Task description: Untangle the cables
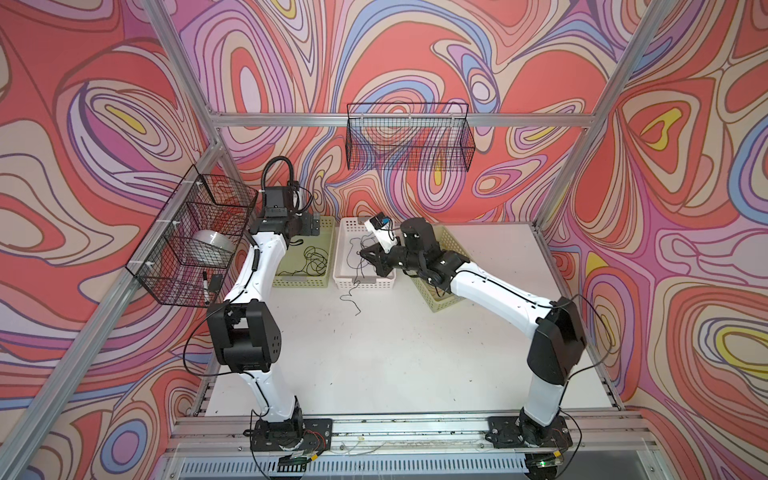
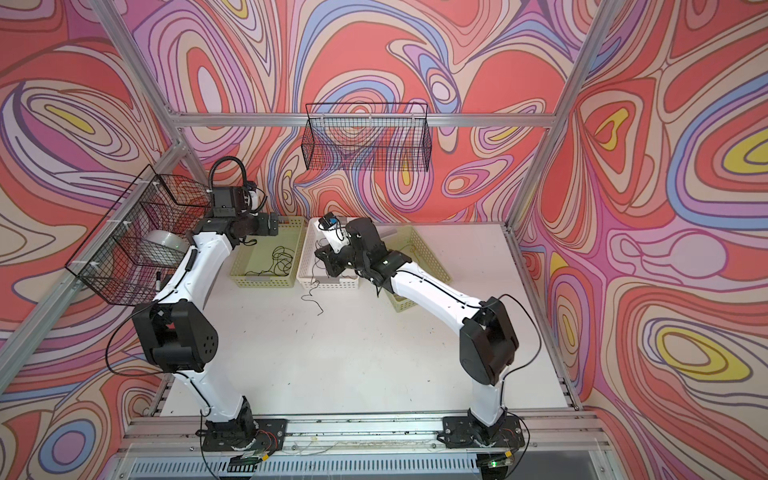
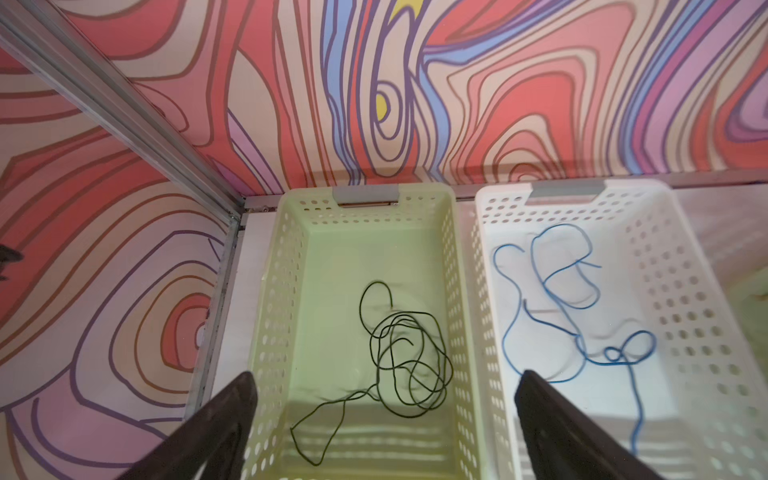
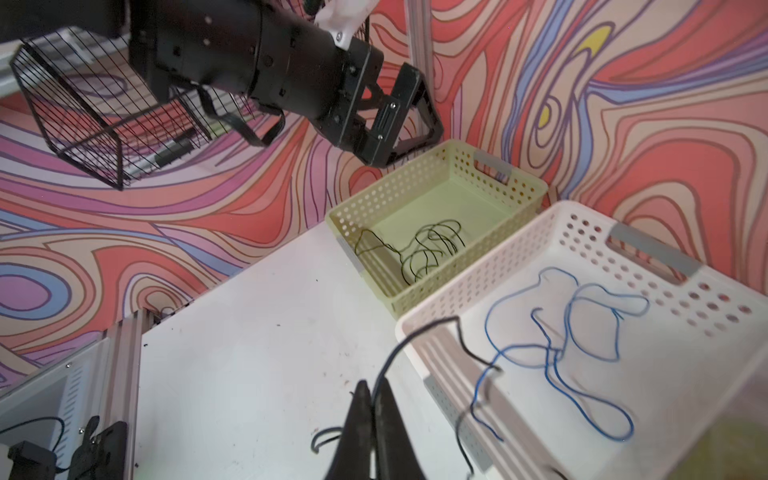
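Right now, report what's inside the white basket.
A blue cable loops on the white basket floor; a dark cable hangs over its rim from the shut right tool. The right arm hides one corner.

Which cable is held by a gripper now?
A dark cable, which hangs over the wall of the white basket; the right gripper is shut on it. Another dark cable lies loose in the green basket.

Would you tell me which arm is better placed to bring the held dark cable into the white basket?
Right. The right gripper is shut on a dark cable just outside the rim of the white basket; the left gripper hangs open over the green basket.
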